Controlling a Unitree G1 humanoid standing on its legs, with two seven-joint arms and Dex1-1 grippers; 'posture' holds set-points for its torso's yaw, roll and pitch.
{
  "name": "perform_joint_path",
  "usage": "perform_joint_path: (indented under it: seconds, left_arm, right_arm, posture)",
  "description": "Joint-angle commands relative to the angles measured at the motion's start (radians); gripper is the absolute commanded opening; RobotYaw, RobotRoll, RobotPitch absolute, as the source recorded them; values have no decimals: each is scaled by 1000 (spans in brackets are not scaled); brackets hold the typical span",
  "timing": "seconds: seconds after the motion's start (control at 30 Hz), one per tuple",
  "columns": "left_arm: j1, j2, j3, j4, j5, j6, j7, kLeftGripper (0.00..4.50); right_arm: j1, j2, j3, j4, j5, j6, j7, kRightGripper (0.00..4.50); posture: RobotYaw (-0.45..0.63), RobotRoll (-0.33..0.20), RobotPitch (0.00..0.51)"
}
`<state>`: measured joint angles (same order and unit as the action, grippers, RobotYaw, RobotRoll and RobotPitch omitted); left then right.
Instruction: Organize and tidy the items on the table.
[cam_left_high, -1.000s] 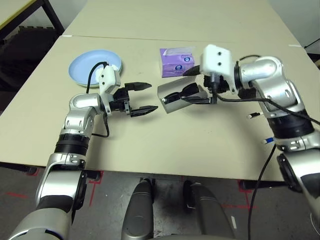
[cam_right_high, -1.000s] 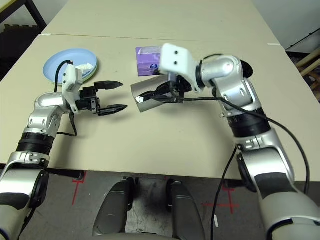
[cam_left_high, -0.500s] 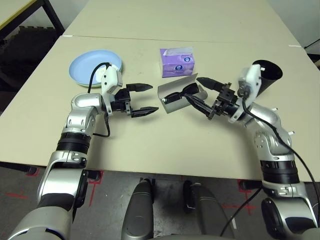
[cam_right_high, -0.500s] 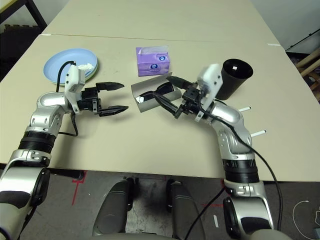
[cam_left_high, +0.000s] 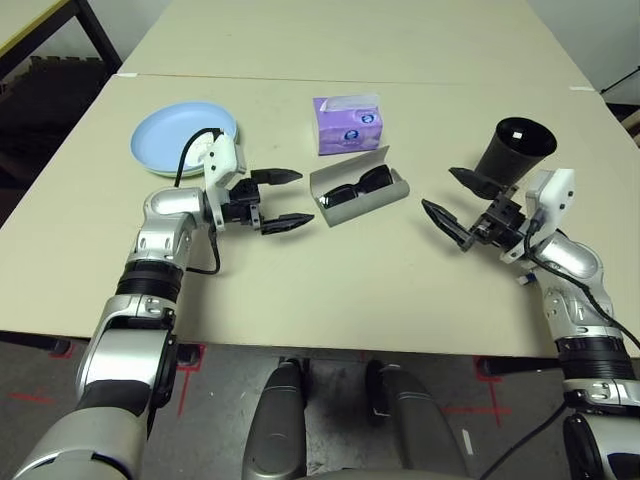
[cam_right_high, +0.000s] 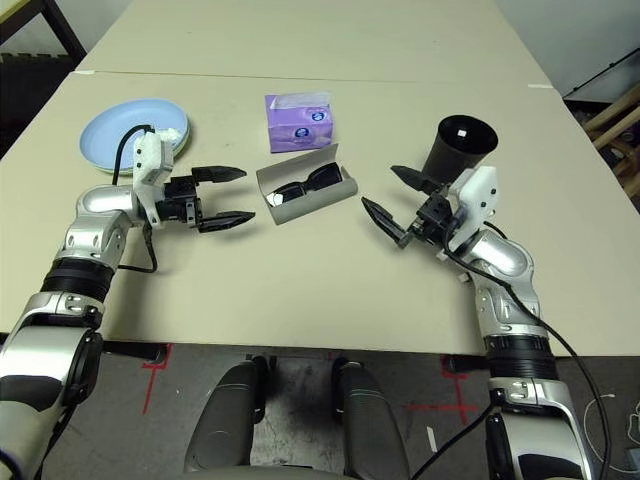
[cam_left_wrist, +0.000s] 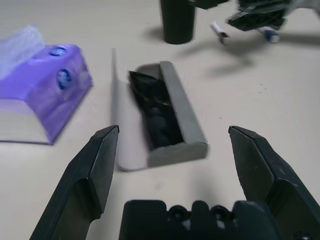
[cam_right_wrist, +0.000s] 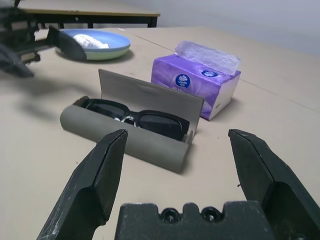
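Between both wide jaws, open grey glasses case (cam_left_high: 358, 189) w/ black sunglasses (cam_left_high: 358, 185).

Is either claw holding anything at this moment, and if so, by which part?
Nothing is held. The left claw and right claw both stand open and empty, on either side of the open grey glasses case with the black sunglasses inside.
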<state>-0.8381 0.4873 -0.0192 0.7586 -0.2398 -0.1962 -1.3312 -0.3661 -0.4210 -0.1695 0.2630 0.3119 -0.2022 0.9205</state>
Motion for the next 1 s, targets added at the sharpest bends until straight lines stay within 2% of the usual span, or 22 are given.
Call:
perform_joint_path:
  seconds: [0.03,0.37,0.47,0.57,0.9,1.0]
  left_arm:
    - [-18,-9,-5,50,29,-41,14,4500]
    - [-66,-25,5,145,42,-70,72,4500]
    - [-88,-35,29,160,12,-45,67,4500]
    - [-103,-35,45,169,1,-18,54,3824]
    - [-143,-49,41,251,53,-51,121,44]
    - [-156,-56,35,277,73,-77,134,44]
  right_arm:
    - [36,-14,0,-6,20,1,11,4474]
    - [90,-51,1,-100,67,64,11,4474]
    - [92,-53,4,-104,65,63,10,4474]
    - [91,-52,7,-103,65,60,10,4500]
    - [81,-51,23,-104,68,70,23,4500]
    - [87,-53,25,-105,67,71,24,4500]
  posture:
    - [106,0,216]
    - [94,0,218]
    - [90,0,216]
    - [90,0,214]
    - [89,0,212]
    - [88,0,212]
